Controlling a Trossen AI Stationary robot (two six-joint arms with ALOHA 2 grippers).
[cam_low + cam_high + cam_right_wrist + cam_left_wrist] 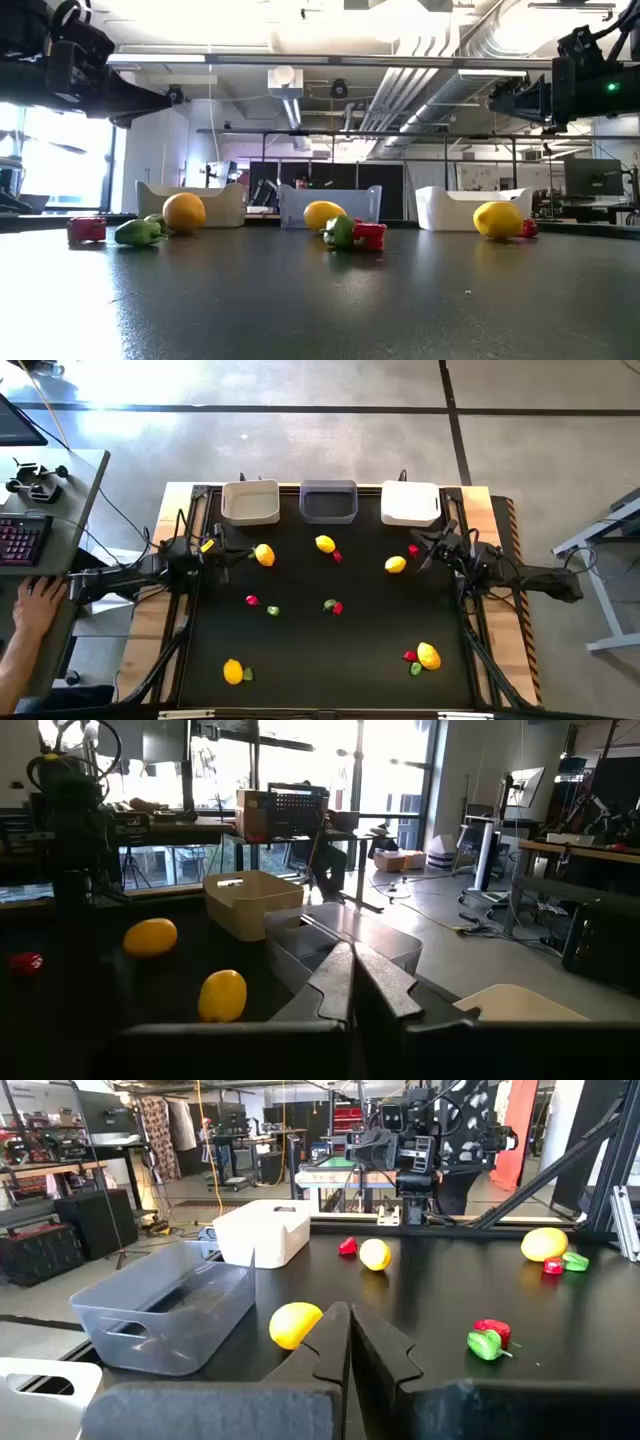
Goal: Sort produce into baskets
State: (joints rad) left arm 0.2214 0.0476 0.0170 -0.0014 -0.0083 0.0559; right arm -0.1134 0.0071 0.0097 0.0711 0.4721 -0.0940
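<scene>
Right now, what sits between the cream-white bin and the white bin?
The dark grey bin sits between the cream-white bin and the white bin, seen in the high view.

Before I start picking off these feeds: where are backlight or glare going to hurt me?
Right wrist view: bright windows behind leave the yellow pieces dim on a dark mat. Low view: blown-out ceiling lights and left window; the baskets stay readable. High view: even light on the black mat, sun patch on the floor only. Left wrist view: clear.
</scene>
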